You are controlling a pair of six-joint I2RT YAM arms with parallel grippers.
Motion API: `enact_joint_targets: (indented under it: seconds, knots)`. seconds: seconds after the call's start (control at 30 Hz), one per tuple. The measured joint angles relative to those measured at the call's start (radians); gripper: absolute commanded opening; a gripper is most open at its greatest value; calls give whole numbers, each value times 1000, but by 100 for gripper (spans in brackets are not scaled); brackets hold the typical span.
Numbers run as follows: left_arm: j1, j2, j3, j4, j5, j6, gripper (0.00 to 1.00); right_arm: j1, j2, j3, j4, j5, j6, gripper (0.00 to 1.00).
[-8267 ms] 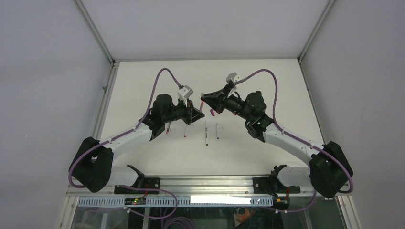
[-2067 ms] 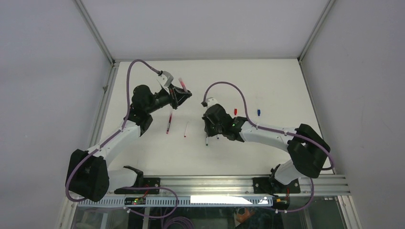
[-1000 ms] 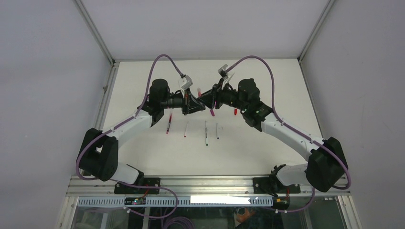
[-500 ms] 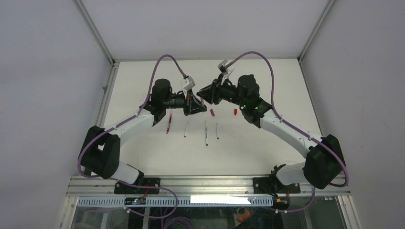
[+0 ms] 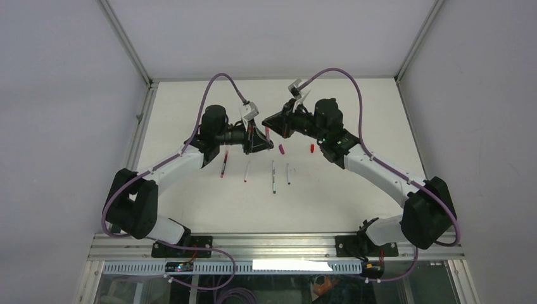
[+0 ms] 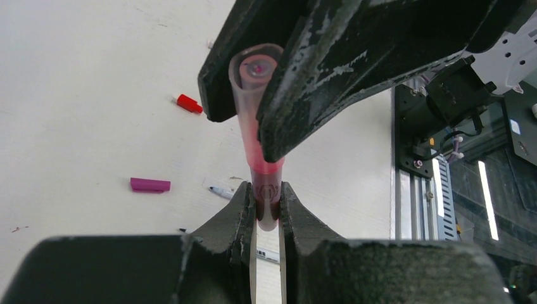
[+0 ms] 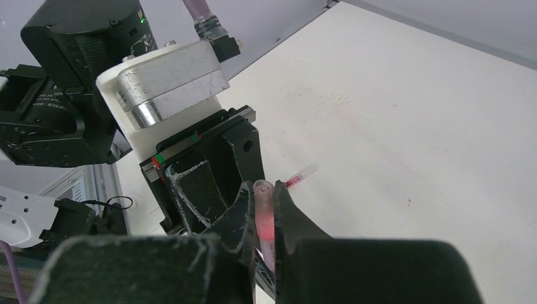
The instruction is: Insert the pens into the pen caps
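In the left wrist view my left gripper [image 6: 266, 193] is shut on the lower end of a pinkish-red pen [image 6: 267, 206], held upright. A translucent pale pink cap [image 6: 256, 107] sits over the pen's upper end, pinched by the right gripper's fingers [image 6: 329, 69]. In the right wrist view my right gripper [image 7: 263, 193] is shut on that cap [image 7: 262, 212]. From above, the left gripper [image 5: 258, 138] and the right gripper [image 5: 268, 124] meet above the table. A magenta cap [image 5: 281, 150] and a red cap [image 5: 311, 148] lie on the table. The blue and whitish caps are out of view.
A dark red pen [image 5: 223, 163], a pale pink pen [image 5: 246, 171] and two white/grey pens [image 5: 273, 176] [image 5: 288, 174] lie in a row on the white table [image 5: 354, 101] in front of the grippers. Metal rails run along the table's left and near edges.
The right gripper has shifted a little at the end of the left gripper's pen. The left arm has moved up a little.
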Motion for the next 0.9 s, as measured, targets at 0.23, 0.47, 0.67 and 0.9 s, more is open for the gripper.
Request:
enact_joint_targets:
  seconds: [0.23,0.47,0.67,0.9]
  knots:
    - [-1,-64,-8,-31,-74,13,0,3,0,-8,61,-5,8,0]
    - [-6,-121,-40,-45,-132,28,0,9,3,-43,146,-12,33,0]
    - [-6,-127,-53,-78,-166,32,0,14,43,-51,187,-17,53,0]
    - [-5,-146,-89,-67,-203,48,0,15,49,-1,85,-24,44,35]
